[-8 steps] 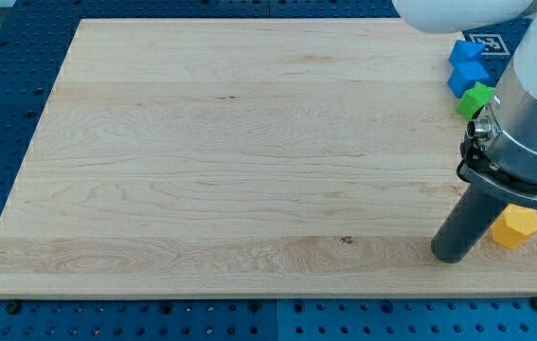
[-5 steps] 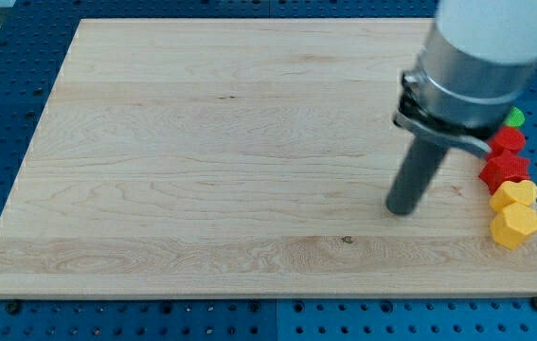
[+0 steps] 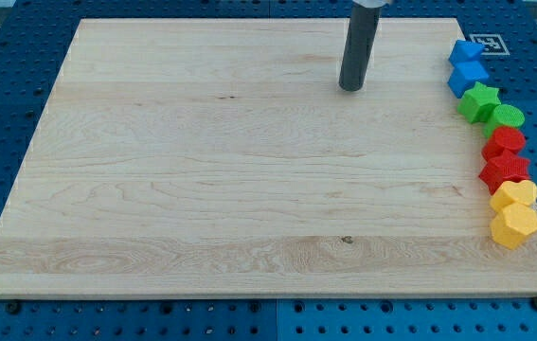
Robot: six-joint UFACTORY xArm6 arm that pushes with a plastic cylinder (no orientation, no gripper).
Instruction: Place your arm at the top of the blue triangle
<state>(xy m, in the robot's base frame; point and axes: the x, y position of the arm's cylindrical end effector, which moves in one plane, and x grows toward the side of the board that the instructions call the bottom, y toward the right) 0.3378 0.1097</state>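
My tip rests on the wooden board near the view's top, right of centre. Two blue blocks sit at the board's right edge near the top: the upper one and the lower one; which one is the triangle I cannot make out. My tip is well to the left of both, about level with the lower one, touching neither.
Below the blue blocks a column runs down the right edge: a green star, a green round block, two red blocks, and two yellow blocks.
My tip has swept from the board's bottom right, beside the yellow blocks, up and leftward to the top centre-right. The blocks have not moved.
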